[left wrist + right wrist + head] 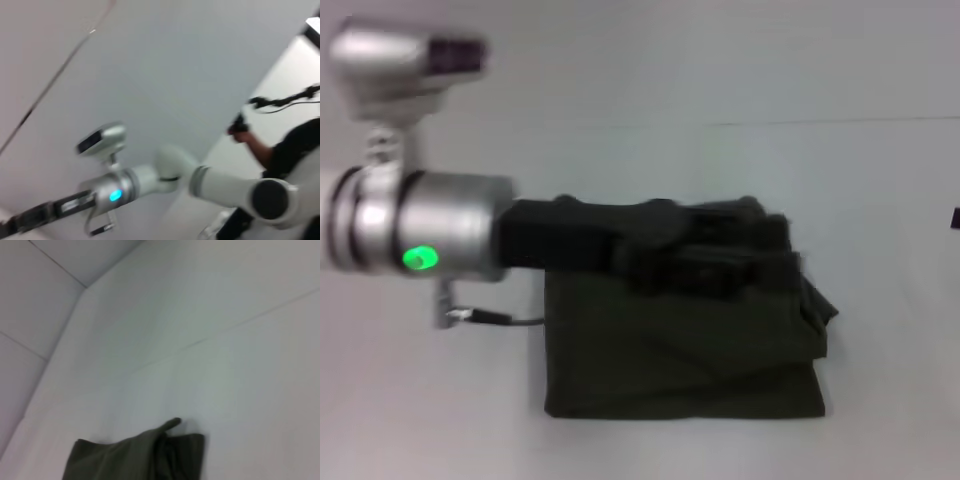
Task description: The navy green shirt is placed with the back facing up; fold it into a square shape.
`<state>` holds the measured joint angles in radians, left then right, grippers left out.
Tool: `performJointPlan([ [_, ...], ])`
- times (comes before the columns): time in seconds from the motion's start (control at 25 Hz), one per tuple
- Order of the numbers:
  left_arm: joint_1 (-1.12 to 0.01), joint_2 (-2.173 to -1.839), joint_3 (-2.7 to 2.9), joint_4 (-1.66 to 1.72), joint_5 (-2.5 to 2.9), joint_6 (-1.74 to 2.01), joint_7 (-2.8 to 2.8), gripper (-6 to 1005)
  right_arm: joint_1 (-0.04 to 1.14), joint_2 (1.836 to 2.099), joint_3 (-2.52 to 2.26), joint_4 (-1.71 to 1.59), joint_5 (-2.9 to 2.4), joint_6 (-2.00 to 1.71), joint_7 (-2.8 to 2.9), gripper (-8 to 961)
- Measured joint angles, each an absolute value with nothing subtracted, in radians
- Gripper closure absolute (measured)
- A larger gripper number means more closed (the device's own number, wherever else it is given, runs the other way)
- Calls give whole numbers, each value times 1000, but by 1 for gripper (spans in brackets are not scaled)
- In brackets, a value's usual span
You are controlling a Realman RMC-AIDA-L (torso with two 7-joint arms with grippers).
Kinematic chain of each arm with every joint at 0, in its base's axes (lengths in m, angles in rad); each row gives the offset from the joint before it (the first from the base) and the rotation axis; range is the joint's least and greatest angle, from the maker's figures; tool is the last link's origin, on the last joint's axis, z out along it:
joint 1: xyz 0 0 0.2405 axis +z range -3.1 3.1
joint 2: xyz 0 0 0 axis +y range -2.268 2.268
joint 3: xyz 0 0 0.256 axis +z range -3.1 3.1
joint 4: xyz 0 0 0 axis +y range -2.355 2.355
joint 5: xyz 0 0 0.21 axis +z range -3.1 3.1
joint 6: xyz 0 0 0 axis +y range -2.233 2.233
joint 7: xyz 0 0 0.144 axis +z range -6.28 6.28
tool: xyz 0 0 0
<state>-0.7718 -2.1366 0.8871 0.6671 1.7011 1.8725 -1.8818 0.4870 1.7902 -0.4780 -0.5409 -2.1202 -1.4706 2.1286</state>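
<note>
The shirt (680, 350) lies on the white counter (880, 200), already folded into a rough rectangle, its near edge straight and its far right corner bunched and sticking out a little. Several layers show along the right side.

The left arm reaches in from the left over the far part of the shirt. Its silver wrist, with a green light, hangs over the bare counter just left of the cloth, and the black left hand (720, 262) stretches across the shirt's far edge toward the right. Dark hand and dark fabric blend together, so I cannot tell whether its fingers are spread, pressed together or pinching cloth.

The right wrist view shows a folded corner of the shirt (140, 455) lying on the counter, with one small tip of fabric poking up. The right hand shows at the lower left of the left wrist view.

The left wrist view looks away from the work: a robot arm (200, 182) with a blue light, and a person (290, 150) in dark clothes behind it.
</note>
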Motion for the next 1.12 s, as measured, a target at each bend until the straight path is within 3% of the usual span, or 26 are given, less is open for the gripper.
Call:
performJointPlan([
  [0.24, -631, -2111, 788, 660, 1699, 1873, -1797, 233, 488, 1794, -436, -541, -2119, -1511, 2010, 33],
  [0.48, -567, -2088, 728, 630, 1699, 1837, -1680, 234, 501, 1801, -425, -542, -2084, -1532, 1894, 33],
  [0.72, -564, -2071, 726, 632, 1706, 1805, -1598, 233, 536, 1829, -428, -542, -2000, -1580, 1770, 33],
  [0.88, -603, -2023, 726, 625, 1703, 1805, -1561, 234, 587, 1837, -439, -542, -1955, -1658, 1680, 34],
  [1.12, -657, -1919, 736, 513, 1708, 1798, -1461, 228, 660, 1858, -526, -543, -1957, -1778, 1514, 34],
])
